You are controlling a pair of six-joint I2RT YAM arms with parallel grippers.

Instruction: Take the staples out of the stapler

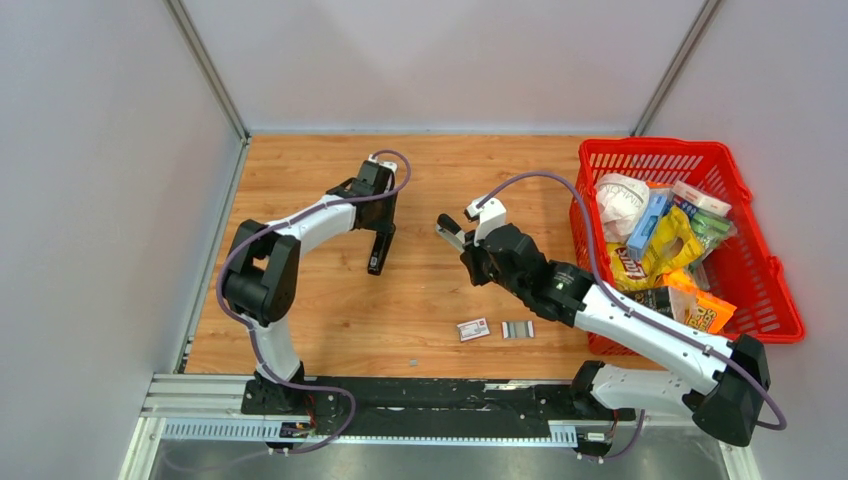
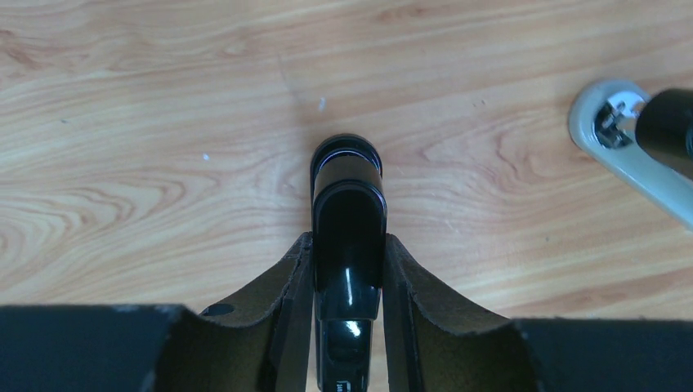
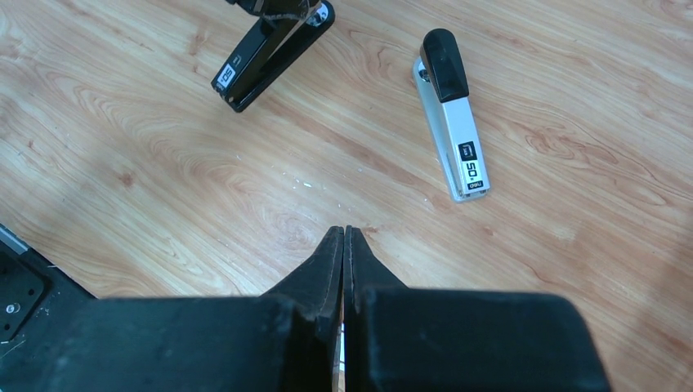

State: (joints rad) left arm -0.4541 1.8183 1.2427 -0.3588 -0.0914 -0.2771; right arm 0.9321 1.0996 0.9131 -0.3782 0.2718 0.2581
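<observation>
The left gripper (image 2: 347, 242) grasps the black stapler (image 2: 347, 175), the right gripper (image 3: 344, 238) is clenched shut, and the staples (image 1: 517, 329) lie near the table's (image 1: 300, 330) front edge.

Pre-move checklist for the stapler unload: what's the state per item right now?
1. Left gripper clamped on the black stapler: ok, a finger on each side.
2. Right gripper empty: ok, nothing between its fingers.
3. Right gripper open for a pick: not ok, jaws shut.
4. Silver stapler clear of the black one: ok, it lies flat on the table, apart.
5. Staples out on the table: ok, one strip lies beside the small box, not touching.
6. Staples inside either stapler: cannot tell.
</observation>
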